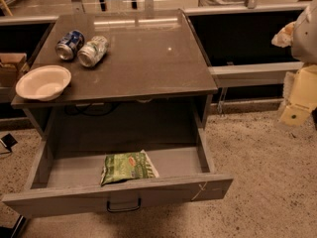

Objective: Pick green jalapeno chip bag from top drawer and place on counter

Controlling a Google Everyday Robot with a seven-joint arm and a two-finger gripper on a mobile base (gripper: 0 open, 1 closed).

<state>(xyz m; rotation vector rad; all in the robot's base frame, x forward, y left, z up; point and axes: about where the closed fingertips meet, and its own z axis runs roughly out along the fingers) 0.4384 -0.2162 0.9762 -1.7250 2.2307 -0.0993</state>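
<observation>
– Speckled stone floor (267, 182) all round. What stands on it?
– One grey cabinet (205, 110) in the middle of the frame, with a glossy dark counter (148, 63) on top. At the far left edge a cardboard box (10, 66) sits just past the counter's side.
– And on the counter?
– At its left front corner there's a white bowl (43, 82), right at the edge. Behind that, toward the upper left, two cans lie on their sides next to each other: a blue can (69, 44) and, to its right, a green-white can (93, 51).
– Where is the chip bag?
– Lower down, in the drawer (64, 172), which is pulled open toward the bottom of the frame. The green chip bag (128, 167) lies flat on the drawer floor, up against the inside of the front panel, a bit left of centre. The small dark handle (124, 206) is just below it on the outside.
– And the claw?
– The gripper (297, 105) hangs at the right edge of the frame, about level with the counter's front, well apart from the drawer and the bag. Whether it's apart or together, I can't tell.
</observation>
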